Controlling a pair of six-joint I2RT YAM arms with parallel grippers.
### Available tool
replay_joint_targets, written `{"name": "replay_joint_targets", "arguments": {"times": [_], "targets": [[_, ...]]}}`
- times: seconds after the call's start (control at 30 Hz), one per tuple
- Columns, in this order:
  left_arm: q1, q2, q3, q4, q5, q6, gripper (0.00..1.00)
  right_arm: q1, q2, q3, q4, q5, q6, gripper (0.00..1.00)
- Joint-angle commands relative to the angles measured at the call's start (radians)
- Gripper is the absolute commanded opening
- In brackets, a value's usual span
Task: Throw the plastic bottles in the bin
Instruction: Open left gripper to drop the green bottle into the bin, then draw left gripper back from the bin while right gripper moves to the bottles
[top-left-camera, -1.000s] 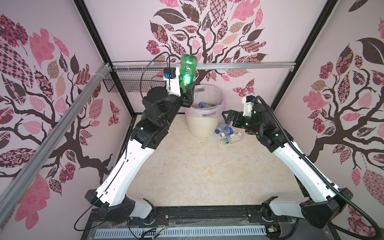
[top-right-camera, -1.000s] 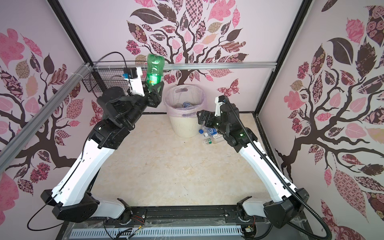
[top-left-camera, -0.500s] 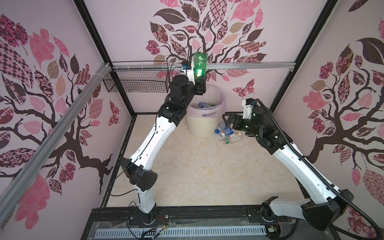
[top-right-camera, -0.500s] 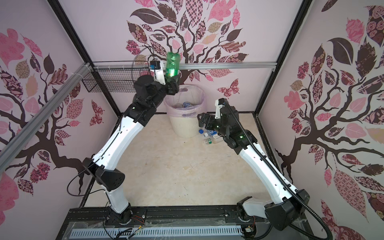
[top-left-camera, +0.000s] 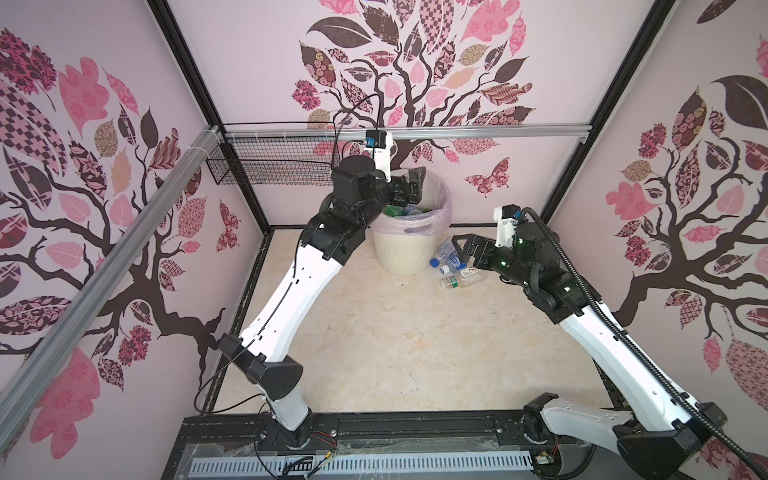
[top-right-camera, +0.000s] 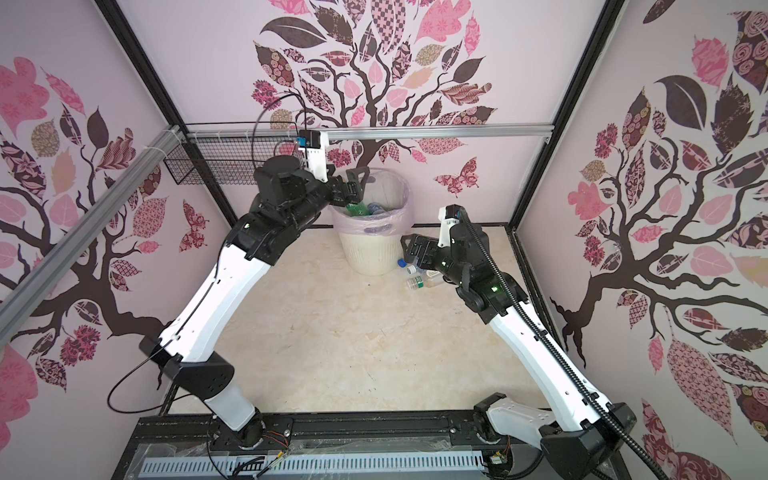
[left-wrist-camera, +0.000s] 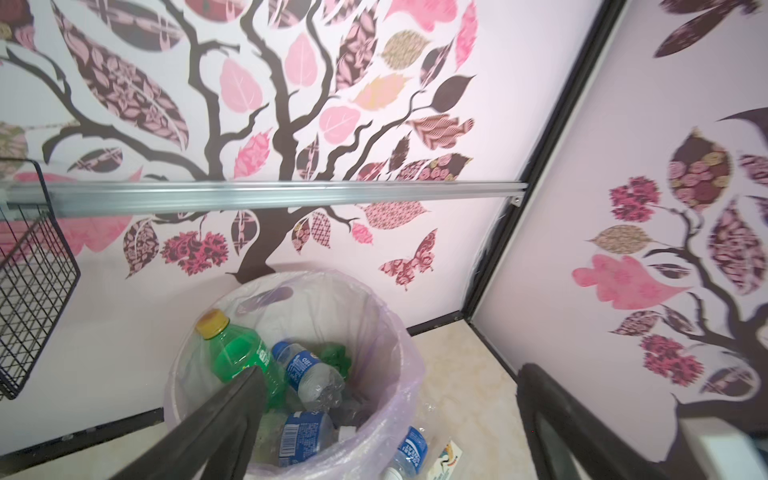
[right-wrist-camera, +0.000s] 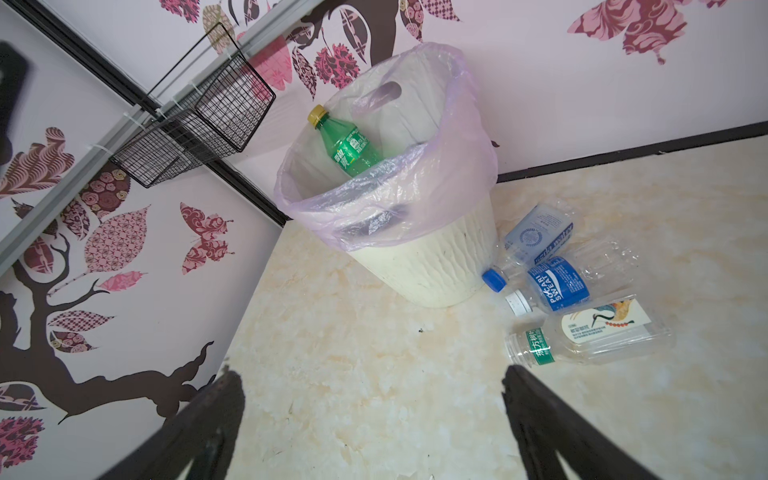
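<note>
Over the bin (top-left-camera: 399, 257), the left gripper (top-left-camera: 410, 186) is opening wide, green bottle (right-wrist-camera: 351, 149) just dropped inside; the right gripper (top-left-camera: 465, 251), fingers spread and empty, is hovering near three remaining bottles (right-wrist-camera: 557, 286).

The left gripper (top-left-camera: 415, 185) opened; green bottle (right-wrist-camera: 351, 151) now inside bin (right-wrist-camera: 436, 266).

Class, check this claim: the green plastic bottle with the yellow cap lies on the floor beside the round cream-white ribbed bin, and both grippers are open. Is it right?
No. The green plastic bottle with the yellow cap is not on the floor beside the round cream-white ribbed bin but inside it, as the right wrist view shows. The left gripper and right gripper are open.
</note>
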Motion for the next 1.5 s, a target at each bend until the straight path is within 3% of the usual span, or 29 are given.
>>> {"name": "replay_joint_targets", "arguments": {"times": [0.0,0.33,0.57,0.77,1.17,1.47], "targets": [[-0.025,-0.034,-0.098,-0.011,-0.015,0.028,0.97,0.005,-0.024,-0.004,-0.006,0.019,0.027,0.99],[-0.034,-0.290,-0.543,0.058,-0.007,-0.084,0.97,-0.005,-0.017,-0.065,-0.033,0.146,0.020,0.99],[-0.034,-0.412,-0.772,0.039,0.016,-0.167,0.97,-0.147,0.043,-0.185,0.038,0.090,0.082,1.00],[-0.034,-0.472,-0.951,0.084,0.042,-0.250,0.97,-0.211,0.180,-0.207,0.083,0.118,0.077,0.99],[-0.035,-0.375,-1.060,0.164,0.138,-0.327,0.97,-0.290,0.511,-0.112,0.152,0.148,0.130,1.00],[-0.033,-0.366,-1.122,0.187,0.138,-0.341,0.97,-0.299,0.711,-0.019,0.144,0.165,0.142,1.00]]}}
